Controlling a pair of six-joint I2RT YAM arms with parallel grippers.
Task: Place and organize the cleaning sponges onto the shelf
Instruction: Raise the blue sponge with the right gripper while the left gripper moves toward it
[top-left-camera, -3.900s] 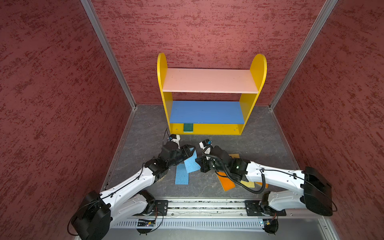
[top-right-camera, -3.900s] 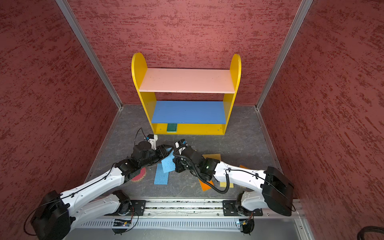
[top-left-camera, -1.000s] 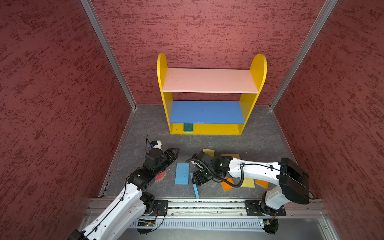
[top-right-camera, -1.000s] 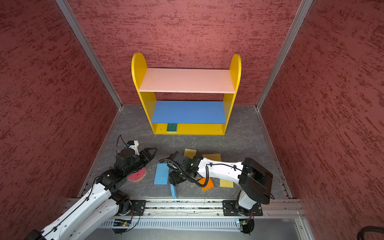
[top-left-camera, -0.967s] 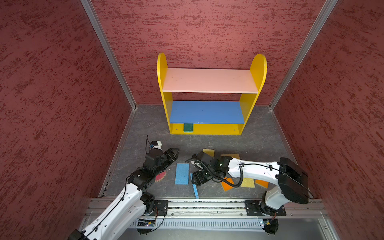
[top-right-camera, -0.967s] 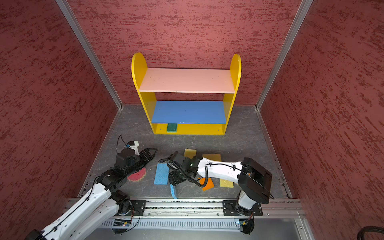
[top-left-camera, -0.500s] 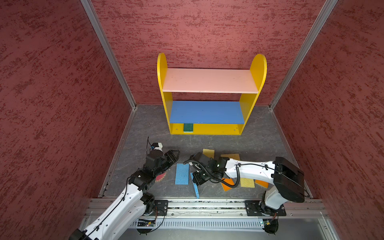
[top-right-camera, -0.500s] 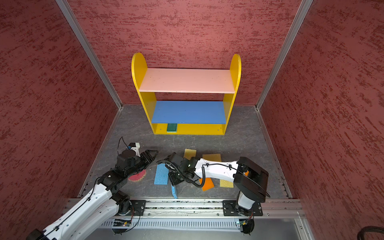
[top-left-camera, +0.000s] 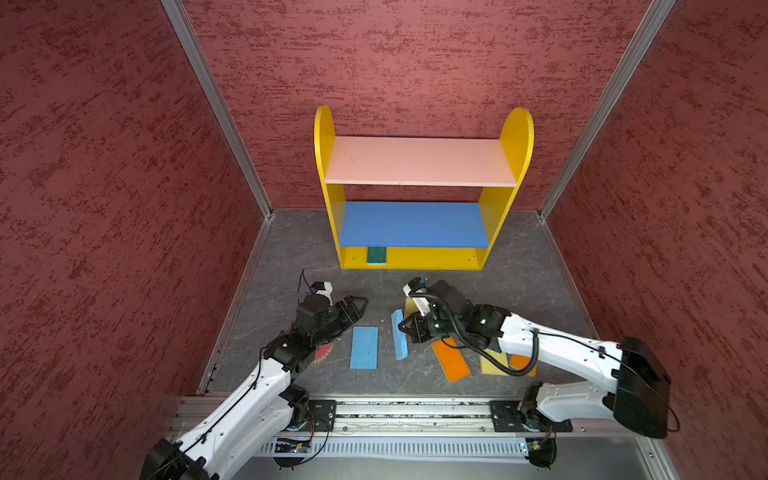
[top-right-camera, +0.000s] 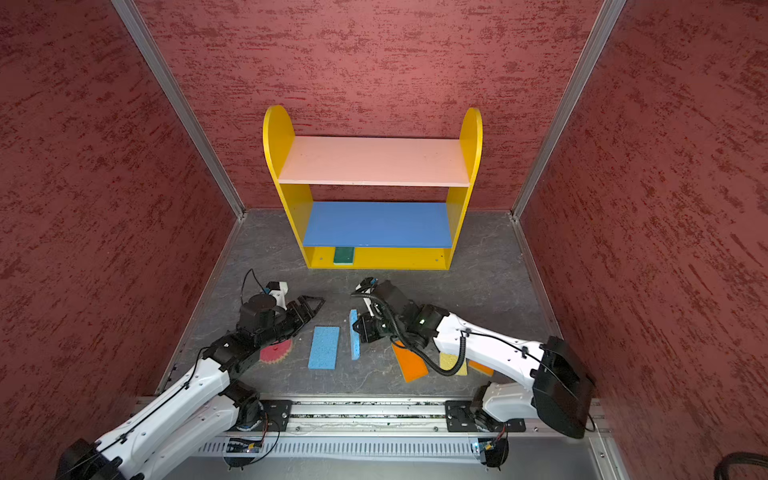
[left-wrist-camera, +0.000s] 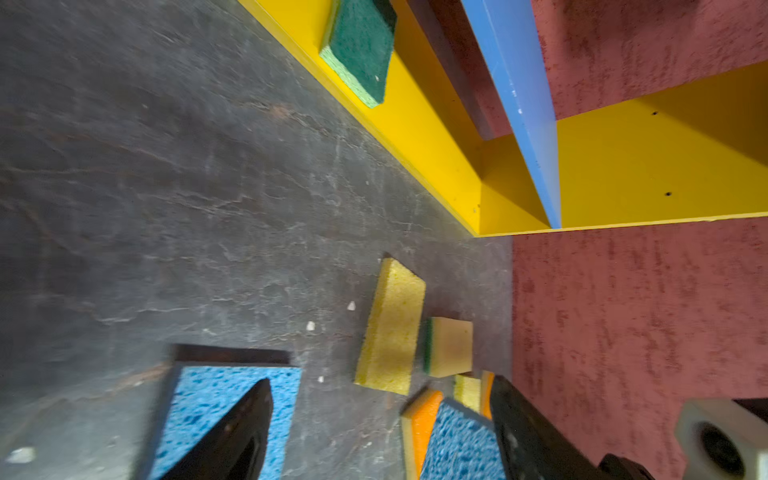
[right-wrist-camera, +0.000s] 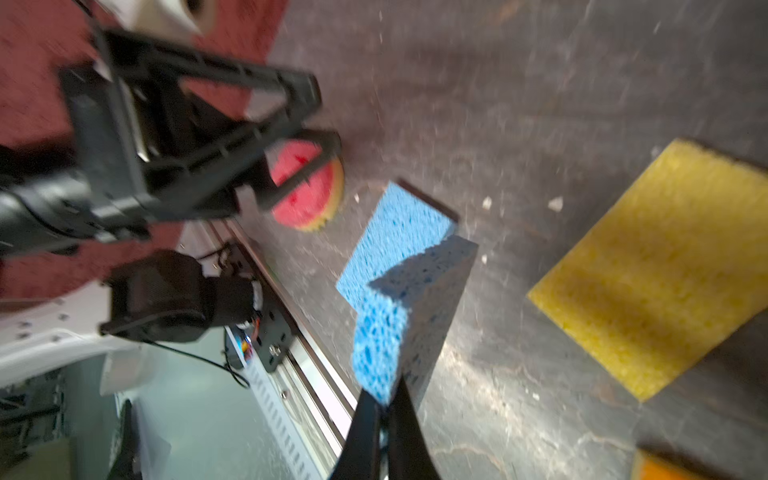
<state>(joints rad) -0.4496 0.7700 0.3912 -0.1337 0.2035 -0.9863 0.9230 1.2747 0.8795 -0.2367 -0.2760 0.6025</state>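
Shelf (top-left-camera: 515, 137) stands at the back wall. One green sponge (top-left-camera: 376, 255) lies on its yellow base, near the left side panel. The other sponges lie on the grey floor (top-left-camera: 519, 286) in front of it.

My right gripper (right-wrist-camera: 384, 405) is pinched tight on the end of the held blue sponge (top-left-camera: 400, 337), which is turned on its long edge. I cannot tell whether its lower edge touches the floor. The flat blue sponge (top-left-camera: 364, 347) lies just left of it, apart.

My left gripper (top-left-camera: 353, 307) has its jaws wide apart and grips nothing, near the far end of the flat blue sponge. The round pink-red sponge (top-right-camera: 276, 352) lies partly under my left arm.

Right of the held sponge lies the near orange sponge (top-left-camera: 451, 360), flat. Past it, the pale yellow sponge (top-left-camera: 492, 363) and the far orange sponge (top-left-camera: 523, 363) are both partly hidden by my right arm. The large yellow sponge (right-wrist-camera: 656, 270) lies flat below my right wrist. In the left wrist view, the green-backed sponge (left-wrist-camera: 451, 347) sits just beside it.
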